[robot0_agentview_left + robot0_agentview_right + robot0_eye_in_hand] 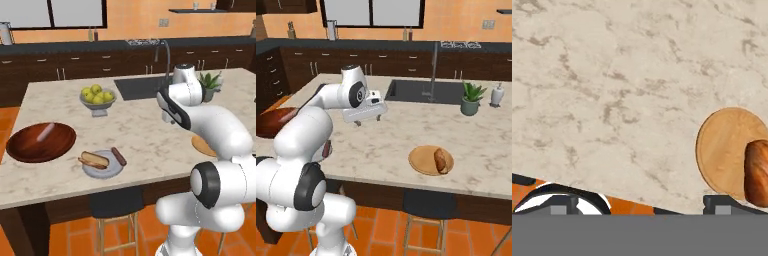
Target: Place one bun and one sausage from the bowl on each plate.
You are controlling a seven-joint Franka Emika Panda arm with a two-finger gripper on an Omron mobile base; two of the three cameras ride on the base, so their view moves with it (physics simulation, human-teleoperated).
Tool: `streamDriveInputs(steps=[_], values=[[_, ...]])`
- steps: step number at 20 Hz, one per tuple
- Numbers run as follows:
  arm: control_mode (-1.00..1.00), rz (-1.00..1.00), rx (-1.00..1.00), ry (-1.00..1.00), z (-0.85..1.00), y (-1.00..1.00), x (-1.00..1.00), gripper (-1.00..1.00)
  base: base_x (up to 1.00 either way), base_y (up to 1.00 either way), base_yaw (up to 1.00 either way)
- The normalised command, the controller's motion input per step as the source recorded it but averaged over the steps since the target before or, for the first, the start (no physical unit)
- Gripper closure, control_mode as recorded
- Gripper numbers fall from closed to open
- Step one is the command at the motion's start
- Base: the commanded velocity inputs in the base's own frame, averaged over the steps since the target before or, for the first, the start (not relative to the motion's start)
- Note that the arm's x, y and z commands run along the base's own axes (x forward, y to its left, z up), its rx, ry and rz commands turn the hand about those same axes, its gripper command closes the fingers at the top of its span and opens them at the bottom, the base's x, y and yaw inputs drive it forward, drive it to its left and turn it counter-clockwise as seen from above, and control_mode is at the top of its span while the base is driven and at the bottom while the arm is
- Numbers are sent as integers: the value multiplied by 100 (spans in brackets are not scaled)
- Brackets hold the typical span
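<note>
The bowl (41, 142), dark reddish wood at the left of the left base view, holds one pale sausage (45, 131), while just to its right the grey plate (102, 169) already carries a bun (95, 159) and a sausage (119, 156). The tan plate (423, 161), lower right of centre in the right base view, bears only a bun (440, 160), so one sausage seemingly remains to be moved. The gripper (367, 121) hangs empty above bare counter (396, 135), fingers spread wide.
</note>
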Motion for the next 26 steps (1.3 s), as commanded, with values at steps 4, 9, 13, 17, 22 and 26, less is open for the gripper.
streamDriveInputs(steps=[4, 9, 13, 17, 22, 26], values=[[100, 0, 0, 0, 0, 0, 0, -100, -24, 100, -2], [100, 0, 0, 0, 0, 0, 0, -100, -11, 100, -2], [100, 0, 0, 0, 0, 0, 0, -100, -1, 97, -2], [100, 0, 0, 0, 0, 0, 0, -100, 0, 66, -2], [-100, -2, 0, 3, 11, 21, 10, -100, 0, 10, -1], [-100, 0, 8, -2, -5, 64, 71, -100, 0, 0, 0]])
